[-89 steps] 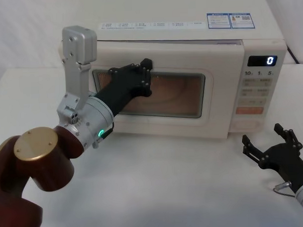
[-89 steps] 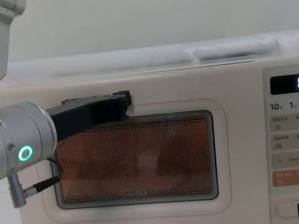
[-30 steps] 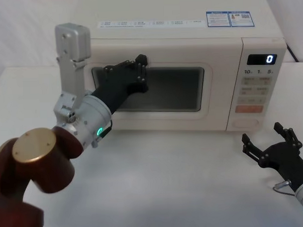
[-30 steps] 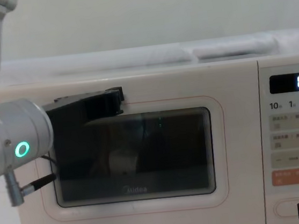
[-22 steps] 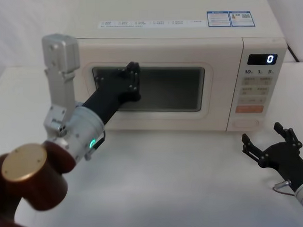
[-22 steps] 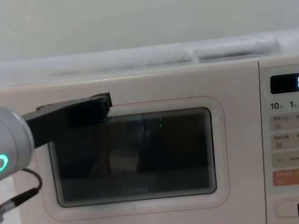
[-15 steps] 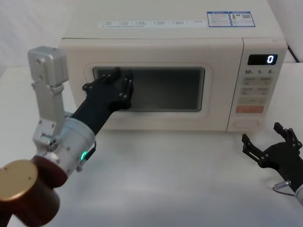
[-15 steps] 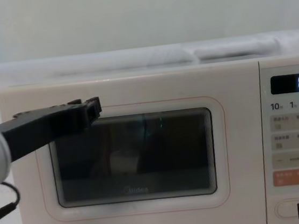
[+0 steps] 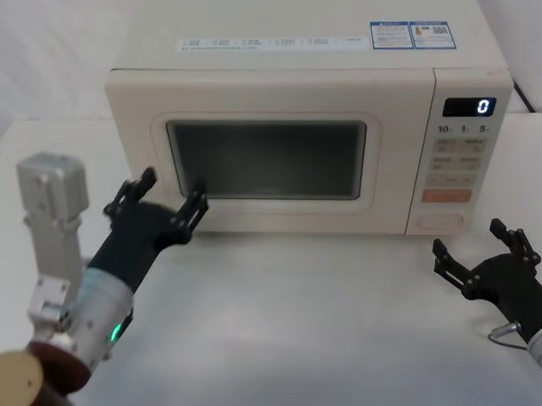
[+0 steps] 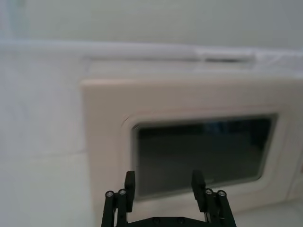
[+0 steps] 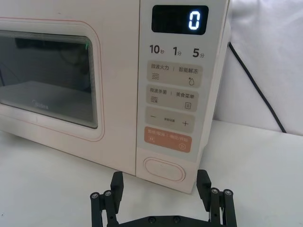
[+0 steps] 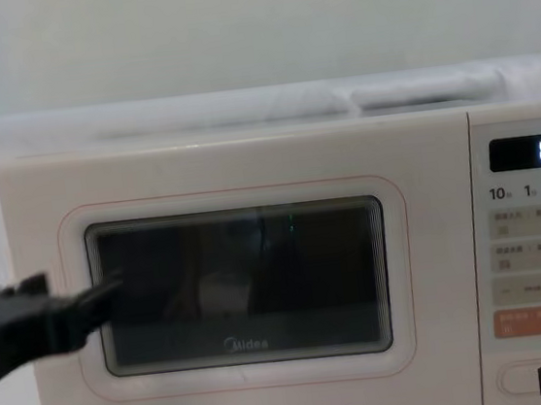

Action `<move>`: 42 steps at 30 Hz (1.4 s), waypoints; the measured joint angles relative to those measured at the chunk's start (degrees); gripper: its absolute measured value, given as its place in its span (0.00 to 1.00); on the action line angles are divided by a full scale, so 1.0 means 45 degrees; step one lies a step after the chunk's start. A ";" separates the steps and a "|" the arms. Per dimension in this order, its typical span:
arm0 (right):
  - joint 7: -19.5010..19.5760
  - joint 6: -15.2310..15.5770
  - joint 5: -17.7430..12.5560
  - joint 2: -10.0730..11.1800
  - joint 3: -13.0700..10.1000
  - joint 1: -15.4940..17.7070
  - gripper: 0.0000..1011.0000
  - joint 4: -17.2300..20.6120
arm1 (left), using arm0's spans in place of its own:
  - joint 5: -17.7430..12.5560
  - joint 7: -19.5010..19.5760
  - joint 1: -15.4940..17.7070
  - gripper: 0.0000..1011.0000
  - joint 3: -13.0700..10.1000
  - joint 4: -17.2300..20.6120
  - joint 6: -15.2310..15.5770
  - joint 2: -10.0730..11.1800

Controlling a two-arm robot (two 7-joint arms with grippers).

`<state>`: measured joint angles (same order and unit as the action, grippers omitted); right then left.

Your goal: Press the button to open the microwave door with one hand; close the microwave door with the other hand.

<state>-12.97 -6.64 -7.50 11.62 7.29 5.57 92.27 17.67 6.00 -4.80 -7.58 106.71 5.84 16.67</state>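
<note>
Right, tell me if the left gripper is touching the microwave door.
Apart. In the left wrist view the open left gripper sits back from the microwave door, fingertips short of it.

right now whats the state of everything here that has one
microwave door: shut, flush with the control panel
window: dark, no light inside
display: lit, showing 0
button: untouched
left end effector: open, holding nothing, in front of the door's lower left corner
right end effector: open, holding nothing, low over the table, in front of the button
</note>
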 joint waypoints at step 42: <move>0.0000 0.0000 0.0000 0.0000 0.0000 0.0001 0.99 0.0000 | -0.0276 -0.0001 -0.1356 0.99 0.1015 -0.0939 -0.0916 -0.0449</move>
<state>-12.97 -6.65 -7.50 11.62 7.29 5.58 92.28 16.42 6.00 -10.90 -3.02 102.48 1.72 14.65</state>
